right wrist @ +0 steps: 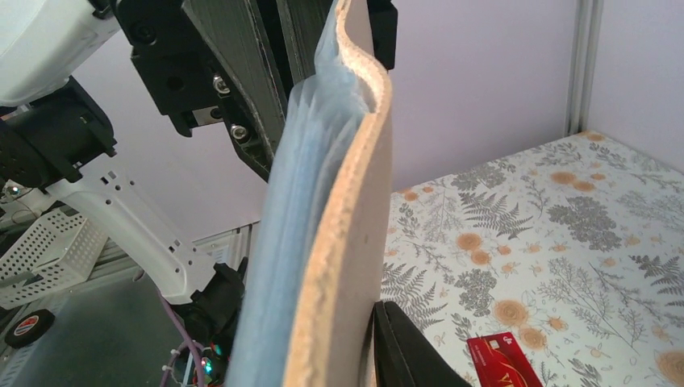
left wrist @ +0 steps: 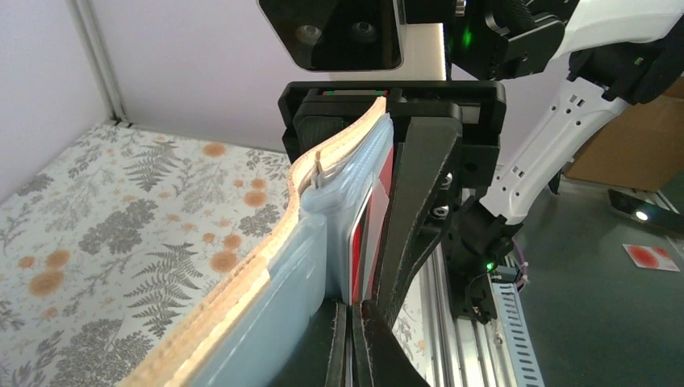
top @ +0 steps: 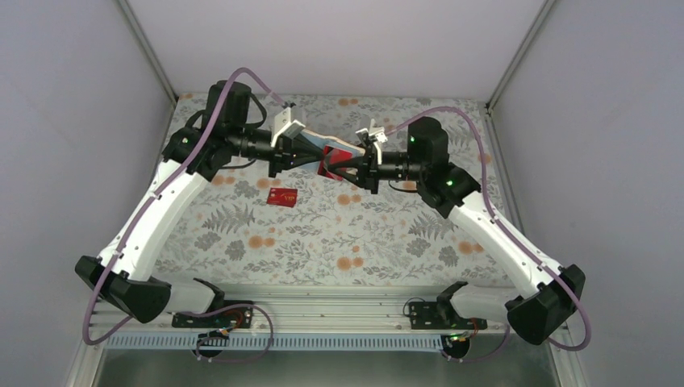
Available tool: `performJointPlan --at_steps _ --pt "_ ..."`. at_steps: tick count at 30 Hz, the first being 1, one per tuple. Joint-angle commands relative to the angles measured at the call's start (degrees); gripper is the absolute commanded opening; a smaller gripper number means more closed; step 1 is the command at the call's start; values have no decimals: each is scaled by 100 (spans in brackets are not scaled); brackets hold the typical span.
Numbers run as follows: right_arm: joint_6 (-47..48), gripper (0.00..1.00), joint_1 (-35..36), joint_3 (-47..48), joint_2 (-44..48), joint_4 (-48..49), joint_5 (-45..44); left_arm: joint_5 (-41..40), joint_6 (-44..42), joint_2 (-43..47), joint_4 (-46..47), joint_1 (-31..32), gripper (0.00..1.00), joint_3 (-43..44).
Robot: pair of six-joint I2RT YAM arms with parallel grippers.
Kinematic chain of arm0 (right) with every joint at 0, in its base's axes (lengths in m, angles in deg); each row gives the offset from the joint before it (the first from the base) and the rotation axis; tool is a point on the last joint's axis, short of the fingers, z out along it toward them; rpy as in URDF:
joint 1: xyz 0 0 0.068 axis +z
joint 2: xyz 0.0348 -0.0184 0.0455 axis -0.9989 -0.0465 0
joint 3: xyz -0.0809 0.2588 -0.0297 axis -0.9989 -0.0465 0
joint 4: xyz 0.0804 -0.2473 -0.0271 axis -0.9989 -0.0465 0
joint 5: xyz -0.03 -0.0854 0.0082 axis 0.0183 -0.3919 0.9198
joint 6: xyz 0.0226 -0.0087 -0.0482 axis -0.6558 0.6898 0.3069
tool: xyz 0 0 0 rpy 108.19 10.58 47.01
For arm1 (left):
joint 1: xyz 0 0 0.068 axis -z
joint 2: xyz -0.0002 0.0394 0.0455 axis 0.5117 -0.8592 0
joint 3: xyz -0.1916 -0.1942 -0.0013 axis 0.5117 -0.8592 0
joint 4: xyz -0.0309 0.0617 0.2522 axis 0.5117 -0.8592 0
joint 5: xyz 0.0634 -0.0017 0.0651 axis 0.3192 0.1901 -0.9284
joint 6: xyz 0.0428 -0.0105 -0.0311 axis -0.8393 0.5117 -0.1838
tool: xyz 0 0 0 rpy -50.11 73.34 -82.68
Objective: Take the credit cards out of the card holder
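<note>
jaws on card holder [right wrist: 339, 242]; card [right wrist: 504, 363] below

L arm [top: 173, 201] & R arm [top: 484, 218] reached fwd & inward, wrists approx level, grippers nose-to-nose mid-air. L gripper [top: 317, 153] clamped tight on card holder [left wrist: 266, 298]; R gripper [top: 344, 165] jaw gap unclear.

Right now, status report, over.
Left claw shut on tan folding card holder. Right claw around its other end, grip unclear. One red card on floral table, another in pocket. Nothing blocking.
</note>
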Motion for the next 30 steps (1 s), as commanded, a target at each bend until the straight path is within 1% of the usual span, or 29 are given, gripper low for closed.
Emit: performJointPlan --at_steps 1,3,11,13,16,24,25,28,30 --pt "210 20 22 -82 129 245 196 344 -198 152 -88 -47 3 -46" --pt "272 22 4 -121 177 196 214 280 -259 175 -134 -137 2 -45" --pt "345 23 -57 -184 298 79 230 147 -372 248 -207 -251 2 -28" --pt "348 23 -67 -185 297 66 236 93 -432 250 -251 -276 2 -11" --pt "361 18 -76 -189 291 35 244 43 -491 261 -301 -324 2 -10" --pt "401 18 -117 -184 264 -55 245 39 -598 291 -422 -404 2 43" --pt "413 16 -118 -175 264 -62 248 46 -606 288 -435 -404 2 43" --pt "395 4 -124 -149 229 -56 293 143 -607 279 -411 -406 2 -37" --pt "364 4 -129 -140 207 -6 358 370 -641 275 -355 -371 2 -176"
